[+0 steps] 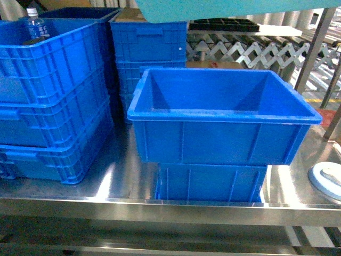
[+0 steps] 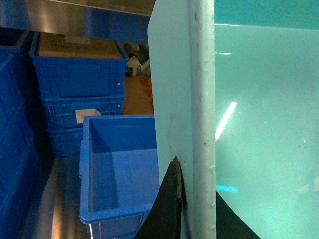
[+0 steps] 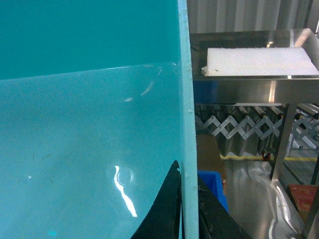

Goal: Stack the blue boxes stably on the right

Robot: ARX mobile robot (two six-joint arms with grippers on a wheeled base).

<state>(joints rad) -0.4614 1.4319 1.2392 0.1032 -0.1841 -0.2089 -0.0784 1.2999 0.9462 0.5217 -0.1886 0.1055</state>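
Observation:
A light turquoise blue box (image 1: 229,8) hangs at the top edge of the head view, above the royal-blue crates; only its underside shows there. In the left wrist view its pale rolled rim (image 2: 202,99) runs upright through the frame, and my left gripper (image 2: 199,204) is shut on it, one black finger (image 2: 167,209) on each side. In the right wrist view the same tub's rim (image 3: 187,124) sits between the black fingers (image 3: 167,211) of my right gripper (image 3: 188,206), which is also shut on it. Neither gripper shows in the head view.
Below the tub, an open royal-blue crate (image 1: 224,114) rests on a second crate (image 1: 210,184) on the steel table (image 1: 122,176). Taller crate stacks stand left (image 1: 48,96), one holding a water bottle (image 1: 36,24), and behind (image 1: 149,48). A round pale lid (image 1: 327,178) lies at the right.

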